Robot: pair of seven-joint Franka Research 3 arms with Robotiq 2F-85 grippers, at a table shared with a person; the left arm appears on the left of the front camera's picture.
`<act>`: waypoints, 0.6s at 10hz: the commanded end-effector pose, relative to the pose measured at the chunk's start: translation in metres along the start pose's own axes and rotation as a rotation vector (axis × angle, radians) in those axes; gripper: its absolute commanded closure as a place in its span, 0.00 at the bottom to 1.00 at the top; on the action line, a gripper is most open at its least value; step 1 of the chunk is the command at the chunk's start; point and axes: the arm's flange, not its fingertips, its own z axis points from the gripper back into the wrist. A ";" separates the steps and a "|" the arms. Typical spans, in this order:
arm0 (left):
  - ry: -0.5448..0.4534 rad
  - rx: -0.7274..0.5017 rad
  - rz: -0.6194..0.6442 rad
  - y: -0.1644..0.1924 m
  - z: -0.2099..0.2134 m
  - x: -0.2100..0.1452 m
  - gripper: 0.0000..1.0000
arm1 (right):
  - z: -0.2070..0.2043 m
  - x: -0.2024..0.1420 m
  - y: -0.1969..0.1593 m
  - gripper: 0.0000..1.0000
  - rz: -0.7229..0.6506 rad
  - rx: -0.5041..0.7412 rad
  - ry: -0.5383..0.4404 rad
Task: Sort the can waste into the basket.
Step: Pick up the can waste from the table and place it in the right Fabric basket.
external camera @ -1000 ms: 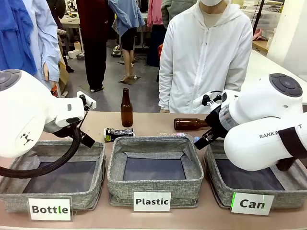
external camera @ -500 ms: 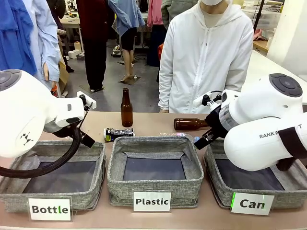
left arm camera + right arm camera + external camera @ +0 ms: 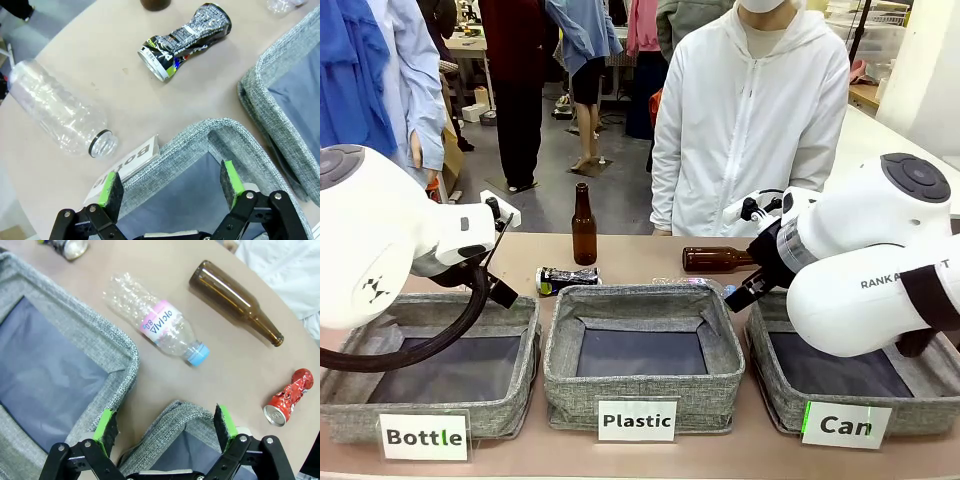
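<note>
A crushed black can [image 3: 568, 279] lies on the table behind the gap between the Bottle and Plastic baskets; in the left wrist view the black can [image 3: 185, 40] lies beyond my open left gripper [image 3: 170, 185], which hovers over a corner of the Bottle basket [image 3: 220, 132]. A crushed red can [image 3: 287, 397] lies on the table to the far right of my open right gripper [image 3: 165, 427]. That gripper hangs over a corner of the grey Can basket [image 3: 182, 412]. The Can basket [image 3: 782, 395] stands at the front right with nothing in it.
The Plastic basket [image 3: 570, 380] stands in the middle. One brown bottle [image 3: 584, 225] stands upright; another [image 3: 235, 300] lies flat. A clear bottle with a pink label [image 3: 155, 322] and a second clear bottle [image 3: 60, 115] lie on the table. A person in white stands at the far side.
</note>
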 end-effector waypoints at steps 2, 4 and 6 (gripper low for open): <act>0.000 0.000 0.000 0.000 0.000 0.000 0.00 | 0.000 0.000 0.000 0.00 0.000 0.000 0.000; 0.000 0.000 0.000 0.000 0.000 0.000 0.00 | 0.000 0.000 0.000 0.00 0.000 0.000 0.000; -0.009 -0.061 -0.046 -0.006 0.044 0.009 0.00 | 0.036 0.011 -0.015 0.00 -0.021 -0.016 0.013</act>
